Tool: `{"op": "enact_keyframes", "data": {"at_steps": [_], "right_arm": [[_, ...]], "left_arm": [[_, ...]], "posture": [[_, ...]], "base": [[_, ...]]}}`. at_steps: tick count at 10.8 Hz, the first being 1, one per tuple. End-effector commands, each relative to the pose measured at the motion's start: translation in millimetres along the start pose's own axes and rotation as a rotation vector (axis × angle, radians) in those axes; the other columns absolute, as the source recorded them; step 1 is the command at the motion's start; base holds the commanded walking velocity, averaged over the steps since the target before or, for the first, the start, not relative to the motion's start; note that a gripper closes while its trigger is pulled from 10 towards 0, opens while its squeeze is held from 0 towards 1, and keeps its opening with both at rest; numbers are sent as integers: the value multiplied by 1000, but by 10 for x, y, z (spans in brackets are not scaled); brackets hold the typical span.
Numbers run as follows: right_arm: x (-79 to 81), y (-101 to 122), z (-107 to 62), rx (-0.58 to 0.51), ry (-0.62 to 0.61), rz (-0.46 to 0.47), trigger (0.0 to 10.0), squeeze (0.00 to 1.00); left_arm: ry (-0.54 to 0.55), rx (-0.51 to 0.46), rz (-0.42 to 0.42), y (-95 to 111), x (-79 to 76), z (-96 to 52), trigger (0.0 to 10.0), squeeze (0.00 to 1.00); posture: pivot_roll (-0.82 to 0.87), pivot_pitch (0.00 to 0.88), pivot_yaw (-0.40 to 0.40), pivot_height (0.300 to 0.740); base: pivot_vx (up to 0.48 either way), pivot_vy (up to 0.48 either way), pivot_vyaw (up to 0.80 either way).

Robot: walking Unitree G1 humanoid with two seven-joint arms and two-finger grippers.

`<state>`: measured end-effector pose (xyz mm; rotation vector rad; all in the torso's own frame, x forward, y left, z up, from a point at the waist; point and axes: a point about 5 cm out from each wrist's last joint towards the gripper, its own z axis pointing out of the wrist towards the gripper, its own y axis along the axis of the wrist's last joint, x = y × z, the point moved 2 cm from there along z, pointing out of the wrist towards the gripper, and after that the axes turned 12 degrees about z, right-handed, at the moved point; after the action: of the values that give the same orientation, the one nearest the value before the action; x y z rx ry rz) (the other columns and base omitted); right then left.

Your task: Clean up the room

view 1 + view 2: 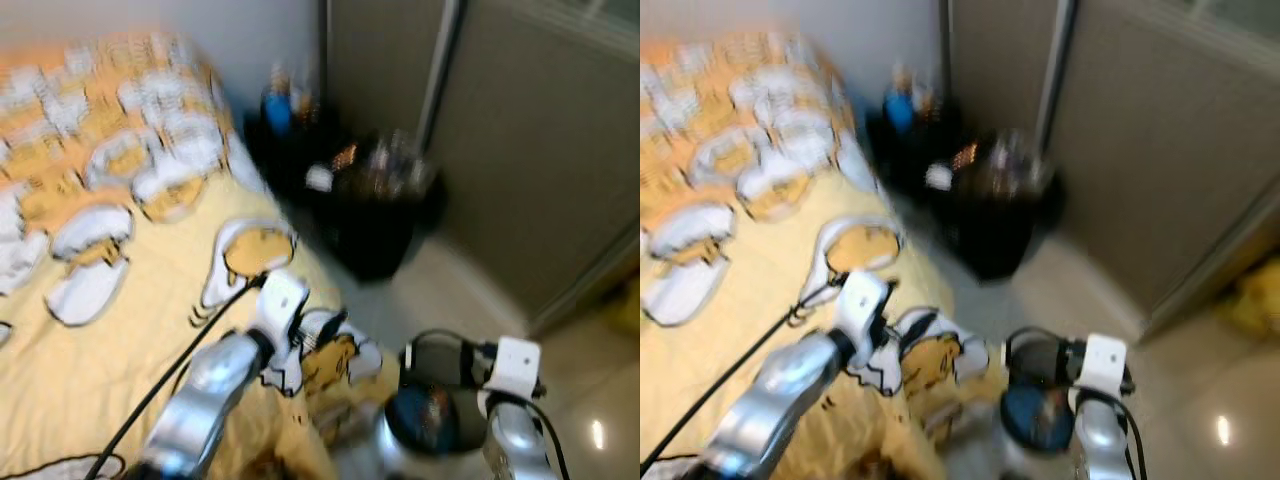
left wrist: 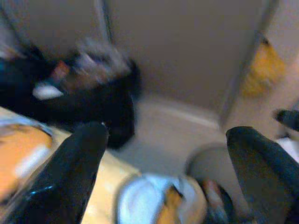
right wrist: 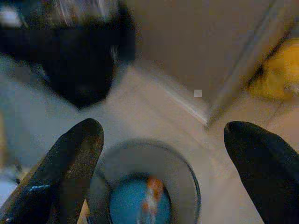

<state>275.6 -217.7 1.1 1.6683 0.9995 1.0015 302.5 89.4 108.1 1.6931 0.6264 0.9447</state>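
Note:
All views are blurred. A small round grey bin (image 3: 187, 175) stands on the floor at the bed's corner, with a blue thing (image 3: 133, 203) inside. My right gripper (image 3: 162, 126) hangs open just above it, nothing between its fingers. My left gripper (image 2: 166, 133) is open too, held over the corner of the bed (image 1: 120, 340), which has a yellow cover with white and orange prints. The left arm (image 1: 215, 385) reaches across that corner. The right wrist (image 1: 512, 368) is at the lower right.
A full black rubbish bag (image 1: 375, 200) sits on the floor beyond the bed's corner. Dark things with a blue bottle (image 1: 278, 110) stand in the wall corner. Grey sliding doors (image 1: 520, 150) close off the right. Something yellow (image 3: 280, 70) lies by the door frame.

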Motion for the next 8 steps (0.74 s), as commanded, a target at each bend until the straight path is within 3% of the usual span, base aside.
{"op": "enact_keyframes", "data": {"at_steps": [1, 2, 3, 4, 5, 7, 8], "right_arm": [[122, 114, -41, -66, 67, 7, 10000, 0], [306, 327, -170, -198, 229, -44, 10000, 0], [454, 341, -193, -214, 347, -102, 10000, 0], [493, 321, 8, -137, 315, 21, 10000, 0], [575, 391, 57, -134, 342, 45, 10000, 0], [647, 462, 119, -100, 398, 58, 10000, 0], [648, 448, 145, -89, 405, 62, 10000, 0]], "left_arm": [[155, 19, -54, -95, 230, -90, 10000, 0], [418, -9, -151, -137, 552, -283, 10000, 0], [575, 5, -197, -225, 744, -372, 10000, 0], [526, 51, -125, -237, 654, -149, 10000, 0], [480, 39, -72, -185, 590, -60, 10000, 0], [482, 40, 23, -156, 536, 20, 10000, 0], [484, 21, 30, -135, 524, 29, 10000, 0]], "posture": [[141, 0, 33, 740], [147, 0, 26, 740], [146, 0, 27, 740], [161, 0, 8, 740], [169, 0, -2, 740], [181, 0, -8, 740], [184, 0, -8, 740]], "base": [[0, 0, 0], [0, 0, 481], [0, 0, 456], [-405, 262, 431], [0, 0, 0], [0, 0, 0], [0, 0, 0]]}}
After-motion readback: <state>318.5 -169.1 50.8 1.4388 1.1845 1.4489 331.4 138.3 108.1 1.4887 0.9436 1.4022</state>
